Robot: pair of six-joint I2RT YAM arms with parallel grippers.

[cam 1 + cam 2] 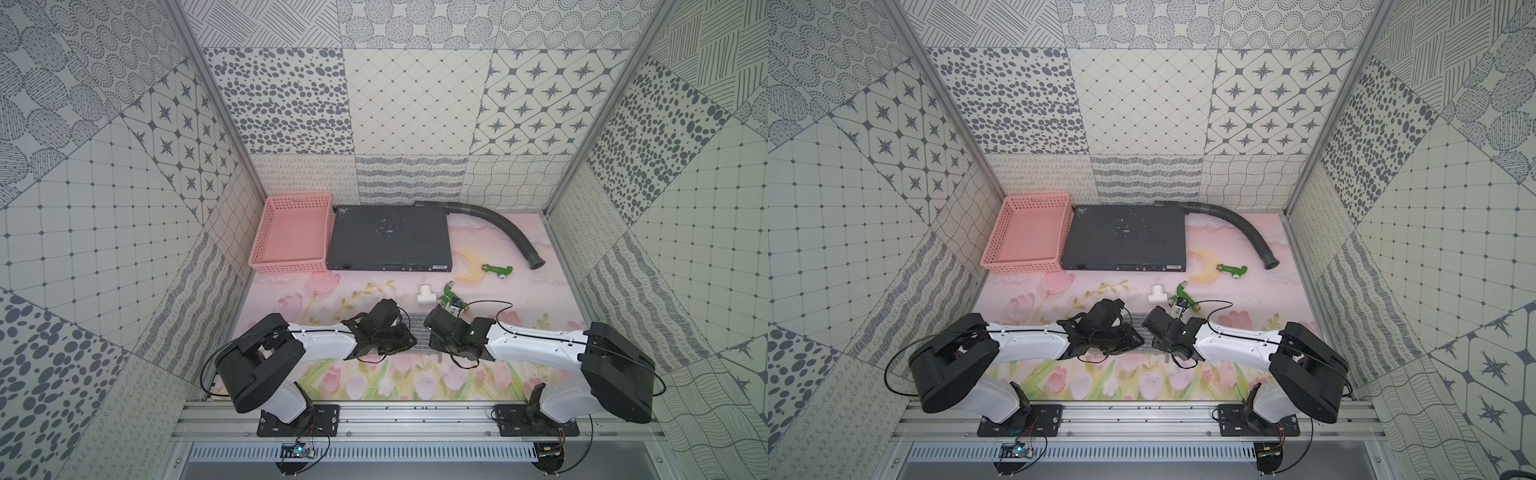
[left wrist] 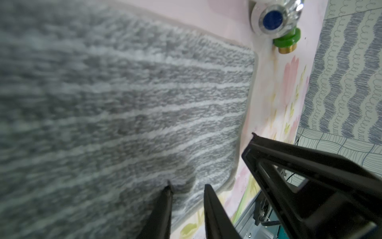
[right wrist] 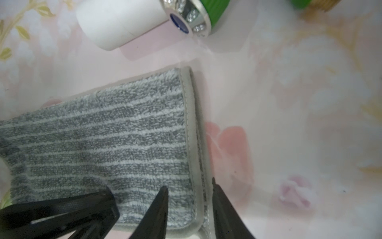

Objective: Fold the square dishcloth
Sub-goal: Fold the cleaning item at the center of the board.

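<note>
The square dishcloth (image 1: 419, 332) lies on the flowered mat between my two wrists, mostly covered by them in both top views (image 1: 1144, 347). It is fuzzy grey with thin whitish stripes and a pale hem. In the left wrist view the dishcloth (image 2: 144, 107) fills most of the picture, and my left gripper (image 2: 187, 185) stands open at its corner, one tip on the pile and the other over the hem. In the right wrist view my right gripper (image 3: 189, 183) is open astride the dishcloth's (image 3: 107, 140) hemmed edge, where two layers of hem show. Neither gripper holds it.
A pink basket (image 1: 291, 232) and a flat dark grey box (image 1: 388, 239) stand at the back, with a corrugated hose (image 1: 498, 224) curving to the right. A white pipe fitting (image 1: 424, 294), a green valve (image 1: 451, 301) and a green tap (image 1: 496, 271) lie just beyond the cloth.
</note>
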